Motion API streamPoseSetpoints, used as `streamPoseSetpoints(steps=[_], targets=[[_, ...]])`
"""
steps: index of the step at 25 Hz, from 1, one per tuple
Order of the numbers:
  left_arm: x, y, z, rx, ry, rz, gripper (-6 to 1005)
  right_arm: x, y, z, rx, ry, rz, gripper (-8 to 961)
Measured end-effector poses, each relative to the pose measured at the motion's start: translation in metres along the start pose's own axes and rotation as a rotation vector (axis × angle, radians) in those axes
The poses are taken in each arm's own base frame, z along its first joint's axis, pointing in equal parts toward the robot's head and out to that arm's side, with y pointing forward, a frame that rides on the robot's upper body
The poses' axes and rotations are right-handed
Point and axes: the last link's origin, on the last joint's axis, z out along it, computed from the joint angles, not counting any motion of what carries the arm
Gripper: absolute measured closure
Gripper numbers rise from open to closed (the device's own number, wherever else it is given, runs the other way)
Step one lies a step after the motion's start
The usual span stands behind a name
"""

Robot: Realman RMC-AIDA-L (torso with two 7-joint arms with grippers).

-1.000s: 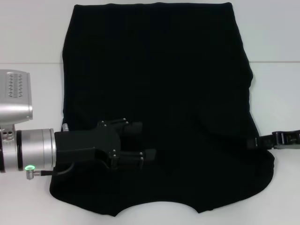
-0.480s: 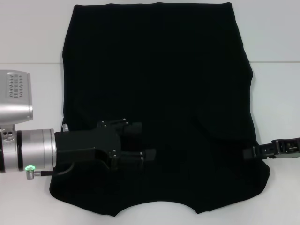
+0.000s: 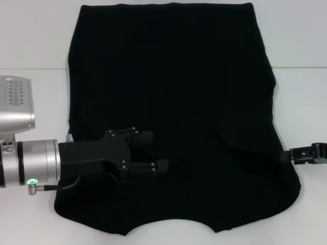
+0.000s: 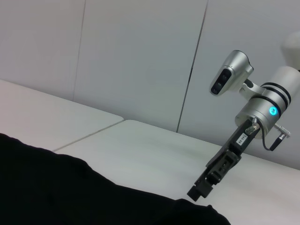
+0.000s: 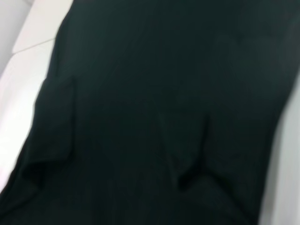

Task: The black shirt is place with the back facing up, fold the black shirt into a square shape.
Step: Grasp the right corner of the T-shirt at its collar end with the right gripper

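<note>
The black shirt (image 3: pixel 173 76) lies spread flat on the white table (image 3: pixel 30 41), plain side up and far wider than either gripper. My left gripper (image 3: pixel 153 151) reaches in over the shirt's near left part. It is open, and only cloth shows between its fingers. My right gripper (image 3: pixel 287 155) is at the shirt's right edge, low by the cloth. The left wrist view shows that right gripper (image 4: pixel 199 193) just above the hem of the shirt (image 4: pixel 56 187). Wrinkled shirt (image 5: pixel 140 93) fills the right wrist view.
White table surface shows to the left, right and far side of the shirt, with a seam line (image 3: pixel 301 67) running across it. Pale wall panels (image 4: pixel 140 56) stand behind the table. The shirt's near hem (image 3: pixel 168 224) lies close to the table's front.
My right gripper went in over the shirt's right edge, then drew back to the right. The near right hem pulled in slightly and has spread out again. The left gripper has hardly moved.
</note>
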Motion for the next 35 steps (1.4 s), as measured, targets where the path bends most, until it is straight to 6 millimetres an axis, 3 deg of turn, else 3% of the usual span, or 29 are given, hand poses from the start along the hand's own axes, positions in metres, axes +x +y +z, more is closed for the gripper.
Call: streamPoseSetpoints(steps=[7,19,35], targets=[[0.001,0.000,0.001,0.000,0.006,-0.001,134,0.002,-0.009,0.001,0.044,-0.011,0.016,306],[0.001,-0.001,-0.001,0.009,0.013,-0.004,135,0.013,-0.001,0.012,0.009,0.047,-0.015,308],[0.000,-0.005,-0.002,0.045,0.012,-0.037,134,0.019,0.012,-0.001,-0.122,0.059,-0.041,313]])
